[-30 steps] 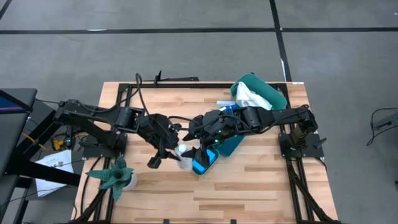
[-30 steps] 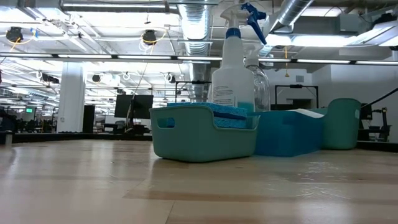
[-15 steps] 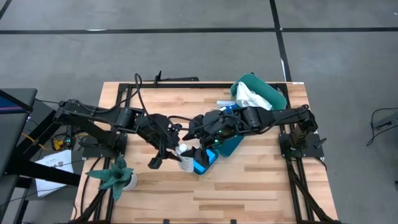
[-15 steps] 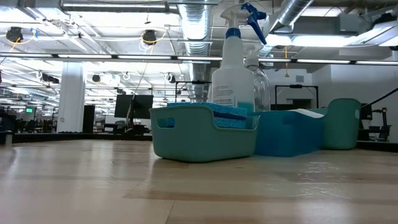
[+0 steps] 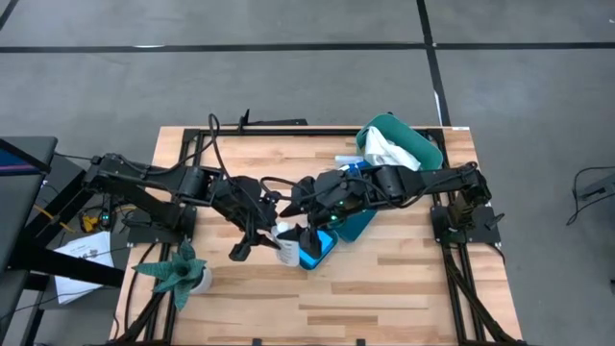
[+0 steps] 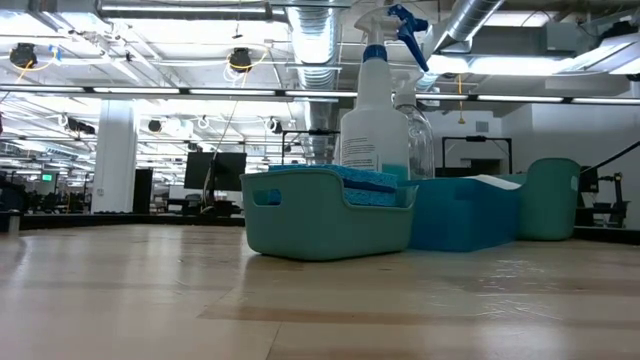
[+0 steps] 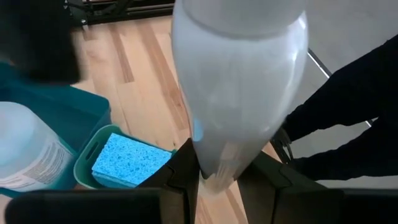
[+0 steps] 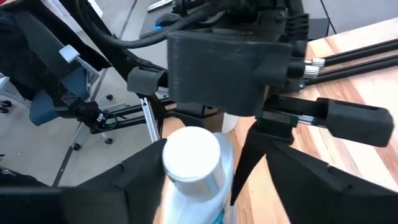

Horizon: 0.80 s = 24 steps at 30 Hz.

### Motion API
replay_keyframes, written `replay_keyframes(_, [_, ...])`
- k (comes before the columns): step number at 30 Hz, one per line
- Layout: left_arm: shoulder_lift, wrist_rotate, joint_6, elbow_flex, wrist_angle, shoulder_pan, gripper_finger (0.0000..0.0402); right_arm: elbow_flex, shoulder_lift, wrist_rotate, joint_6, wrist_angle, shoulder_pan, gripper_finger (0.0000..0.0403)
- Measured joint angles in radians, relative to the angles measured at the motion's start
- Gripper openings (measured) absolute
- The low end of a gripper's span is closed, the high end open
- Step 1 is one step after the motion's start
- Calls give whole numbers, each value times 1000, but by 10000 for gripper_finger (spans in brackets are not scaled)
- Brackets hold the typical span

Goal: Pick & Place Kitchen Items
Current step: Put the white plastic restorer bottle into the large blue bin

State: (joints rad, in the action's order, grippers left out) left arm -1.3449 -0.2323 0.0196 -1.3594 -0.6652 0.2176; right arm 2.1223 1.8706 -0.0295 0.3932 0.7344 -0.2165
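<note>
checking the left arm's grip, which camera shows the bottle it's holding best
The left wrist view: the white bottle fills it, pinched at its narrow end between the left gripper's fingers. The right wrist view shows its white cap end between the right gripper's open fingers. The high view shows its white cap and much of its body; the low view does not show it.

- Two arms, left gripper (image 5: 281,234), right gripper (image 5: 306,235)
- Three bins: teal (image 6: 325,215), blue (image 6: 462,212), round green (image 6: 552,200)
- One spray bottle (image 6: 372,105)
- One clear bottle (image 6: 419,135)
- One plant (image 5: 176,272)
</note>
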Motion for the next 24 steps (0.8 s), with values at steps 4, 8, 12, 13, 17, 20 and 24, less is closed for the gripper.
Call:
replay_keyframes(4, [0,0,0,0,0,0,80,0,0,18,0,-4,0,210])
replay_keyframes(8, [0,1,0,0,0,0,80,0,0,57,-4,-12,0,150])
replay_keyframes(12, [-1,-5,-5,0,1,0,80,0,0,61,-17,-15,-6,108])
replay_keyframes(13, [-1,-5,-5,0,1,0,80,0,0,63,-18,-16,-6,108])
replay_keyframes(17, [-1,-5,-4,0,2,0,80,0,0,67,-15,-22,-5,108])
replay_keyframes(20, [-1,-4,-4,0,2,0,82,0,0,67,-14,-23,-6,108])
replay_keyframes(24, [-1,-4,-23,0,2,1,100,0,0,70,-11,-24,-7,108])
